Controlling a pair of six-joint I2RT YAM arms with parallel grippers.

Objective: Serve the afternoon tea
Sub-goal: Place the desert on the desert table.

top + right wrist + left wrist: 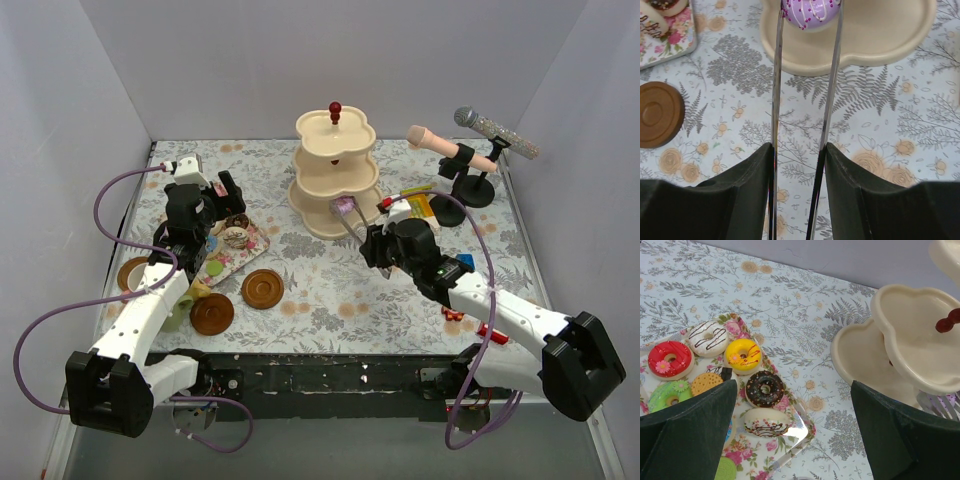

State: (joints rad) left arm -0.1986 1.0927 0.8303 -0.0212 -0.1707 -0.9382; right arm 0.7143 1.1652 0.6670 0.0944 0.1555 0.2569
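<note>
The cream three-tier stand (335, 170) with a red knob stands at the back centre. My right gripper (378, 243) (797, 147) is shut on metal tongs (776, 90). The tong tips pinch a purple sprinkled donut (810, 10) (345, 207) over the stand's bottom tier (890, 35). My left gripper (215, 195) (792, 390) hangs open over the right end of a floral tray (790, 450). That tray carries several toy donuts, among them a chocolate one (765, 388), a yellow one (742, 356) and a red one (669, 359). Nothing sits between the left fingers.
Brown saucers lie at the front left (262, 289) (212, 313) (133, 272), one also showing in the right wrist view (657, 115). Two toy microphones on stands (470, 160) sit at the back right. Small coloured blocks (462, 315) lie by the right arm. White walls enclose the table.
</note>
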